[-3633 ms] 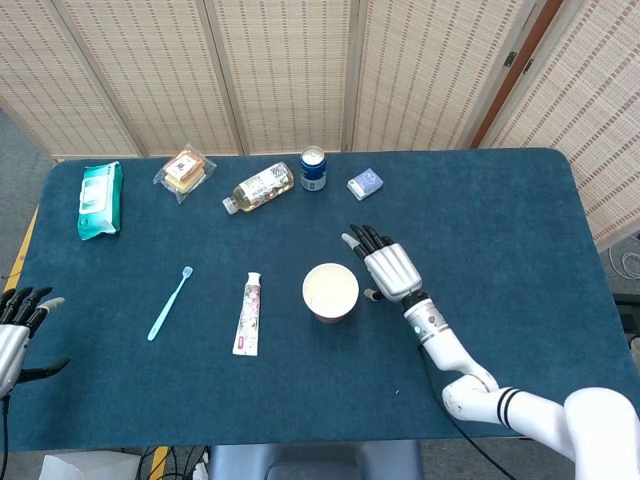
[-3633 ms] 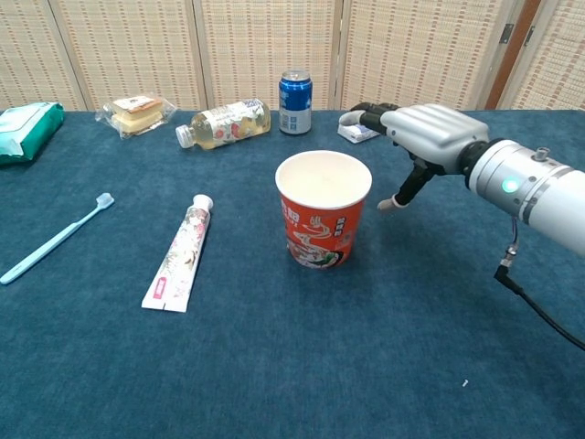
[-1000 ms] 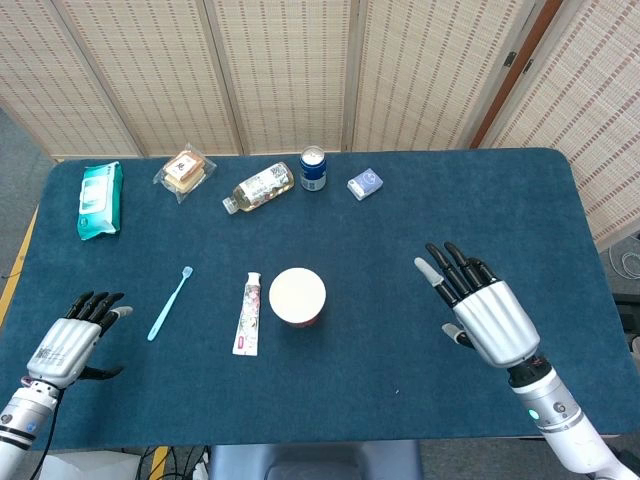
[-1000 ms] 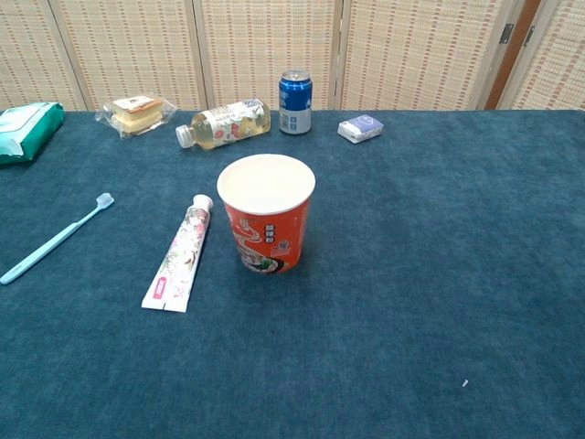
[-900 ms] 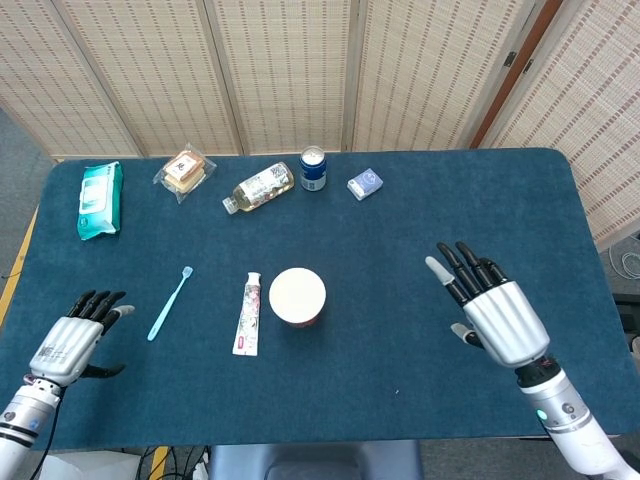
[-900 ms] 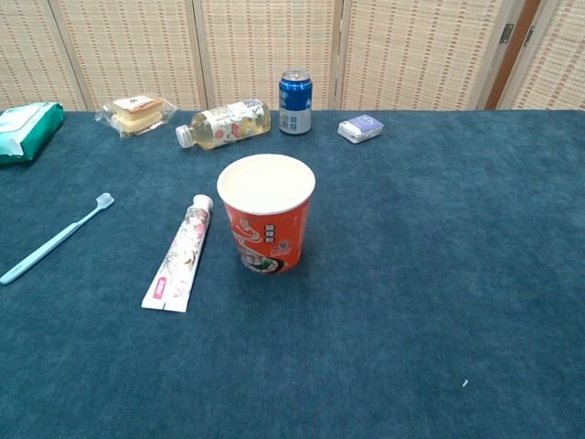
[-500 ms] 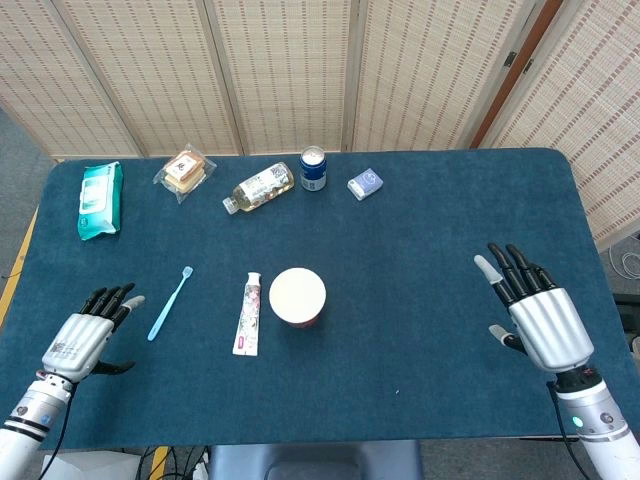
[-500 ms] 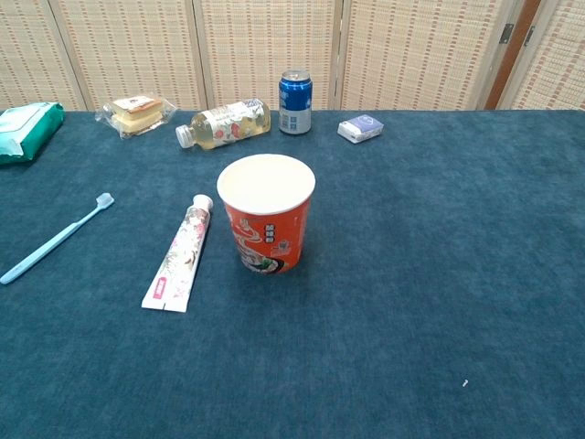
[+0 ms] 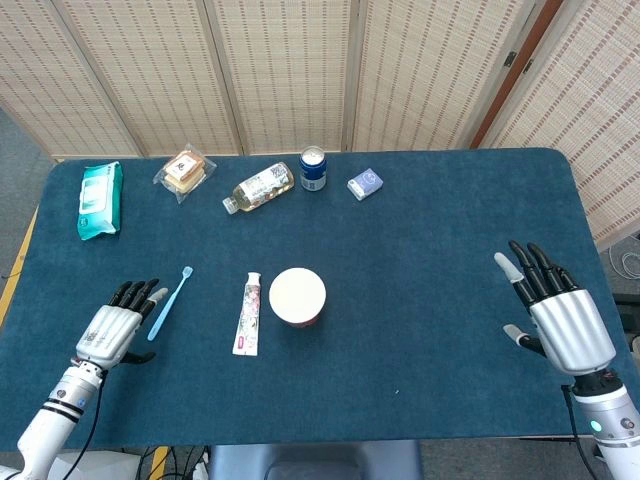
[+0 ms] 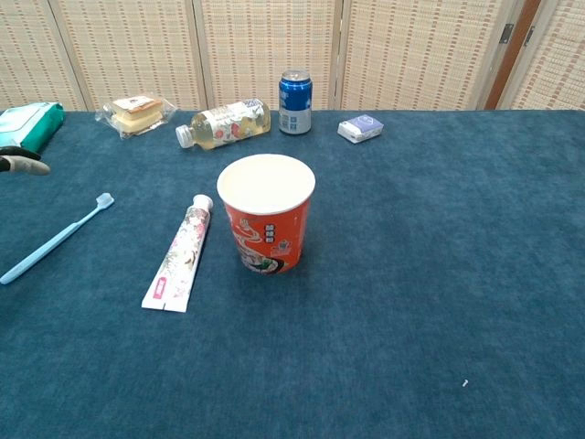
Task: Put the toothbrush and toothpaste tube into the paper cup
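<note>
1. Left hand (image 9: pixel 112 329) sits low over the table (image 9: pixel 420 240), just left of the toothbrush (image 9: pixel 170 302). Fingers apart and extended, holding nothing. In the chest view only dark fingertips (image 10: pixel 20 160) poke in at the left edge.

2. Right hand (image 9: pixel 562 322) is well off to the right, near the table's edge. Fingers spread, empty. Not seen in the chest view.

3. Toothbrush lies flat on the cloth, head pointing away from the robot, handle toward the near left. Toothpaste tube (image 9: pixel 248 313) lies flat between the toothbrush and the paper cup (image 9: pixel 298 296), cap end away, just beside the cup. Cup stands upright; nothing visible inside.

4. Step in hand, as I judge it: left hand going for the toothbrush. Nothing is in the cup yet.

5. To do it well: the brush is thin and flat on soft cloth, so pinch across the handle near mid-length with thumb against a fingertip, not a full fist. Lift clear before moving right.

6. Carry it over the tube, not through it. Tip the brush toward upright above the cup mouth and release low; the cup looks light and could tip if knocked on the rim.
</note>
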Robot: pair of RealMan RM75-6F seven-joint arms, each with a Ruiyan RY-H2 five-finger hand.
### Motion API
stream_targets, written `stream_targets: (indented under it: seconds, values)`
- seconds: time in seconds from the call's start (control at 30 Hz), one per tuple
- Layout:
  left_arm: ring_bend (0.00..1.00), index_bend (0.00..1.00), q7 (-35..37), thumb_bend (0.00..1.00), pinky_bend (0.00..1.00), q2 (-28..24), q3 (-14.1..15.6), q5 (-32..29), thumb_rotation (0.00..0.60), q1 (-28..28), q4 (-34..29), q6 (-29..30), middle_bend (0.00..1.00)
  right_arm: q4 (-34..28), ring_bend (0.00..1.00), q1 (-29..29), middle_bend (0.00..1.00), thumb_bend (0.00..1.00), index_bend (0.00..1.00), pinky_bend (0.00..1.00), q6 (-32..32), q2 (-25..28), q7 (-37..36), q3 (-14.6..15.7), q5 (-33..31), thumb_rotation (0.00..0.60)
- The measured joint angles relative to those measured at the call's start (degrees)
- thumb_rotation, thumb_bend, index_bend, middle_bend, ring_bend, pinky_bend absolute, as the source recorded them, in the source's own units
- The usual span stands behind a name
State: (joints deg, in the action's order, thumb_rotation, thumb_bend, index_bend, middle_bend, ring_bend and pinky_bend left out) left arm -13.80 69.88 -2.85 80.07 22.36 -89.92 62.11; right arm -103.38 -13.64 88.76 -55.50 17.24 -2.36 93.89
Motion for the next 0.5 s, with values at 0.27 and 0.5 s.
stream_targets:
  seconds: [0.27, 0.5]
  values:
    - [0.0, 0.0, -0.81, 0.0, 0.0, 4.59, -1.73, -3.5, 0.6, 2.21, 5.04, -1.92, 0.0, 0.49, 0.0, 0.64, 0.0, 0.0, 0.0, 0.3, -0.55, 0.03, -0.67, -0.67, -0.43, 0.6]
    - [0.0, 0.0, 0.14, 0.0, 0.0, 6.85, -1.97, -4.15, 0.6, 3.22, 8.55, -2.43, 0.0, 0.29, 0.0, 0.95, 0.0, 0.0, 0.0, 0.3, -1.1, 0.12, -0.74, -1.22, -0.57, 0.6]
